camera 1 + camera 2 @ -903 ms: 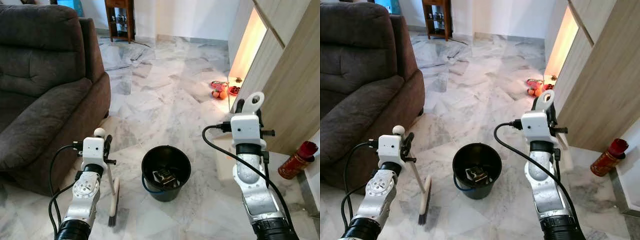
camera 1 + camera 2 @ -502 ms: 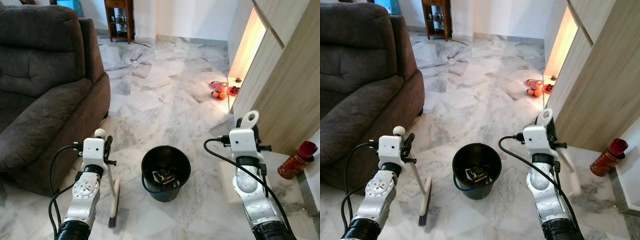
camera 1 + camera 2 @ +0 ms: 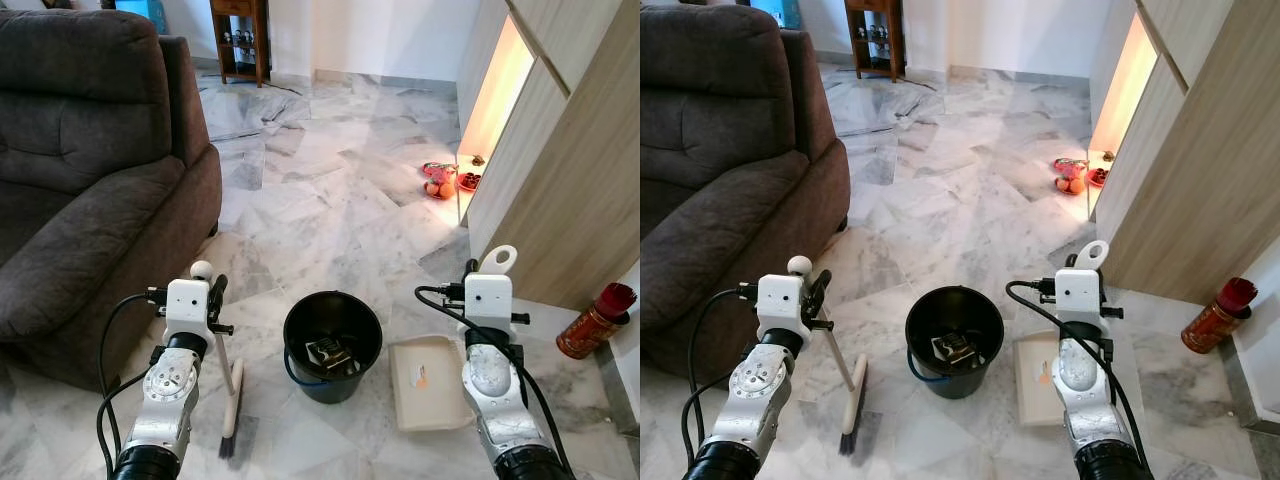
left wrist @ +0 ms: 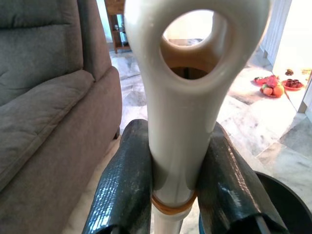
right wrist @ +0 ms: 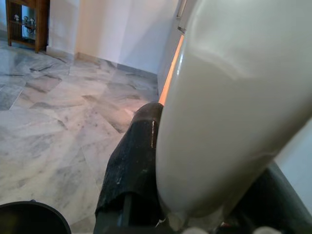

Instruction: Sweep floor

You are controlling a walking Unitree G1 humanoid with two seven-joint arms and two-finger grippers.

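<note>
**Black fingers hold a brush and a dustpan beside a bucket**

Black fingers (image 4: 127,190) of the left gripper (image 4: 173,187) squeeze the cream handle of the brush (image 4: 187,107) from both sides. The handle has a round hole at its end. The brush (image 3: 231,400) leans down to the marble floor (image 3: 320,200), and its dark bristles touch the floor just left of the black bucket (image 3: 332,345).

The right gripper (image 5: 195,195) is clamped on the cream handle of the dustpan (image 5: 234,97). One black finger (image 5: 134,165) presses against the handle's side. The dustpan (image 3: 428,384) lies flat on the floor, just right of the bucket. A small orange bit sits in the pan.

The bucket stands between the brush and the dustpan. Some scraps lie at its bottom.

A big brown sofa (image 3: 90,170) is on the left. A wooden cupboard (image 3: 570,170) is on the right, with a red can (image 3: 592,322) near it. Farther off, a plate of fruit (image 3: 440,180) lies on the floor, and a wooden shelf (image 3: 238,40) stands by the far wall.
</note>
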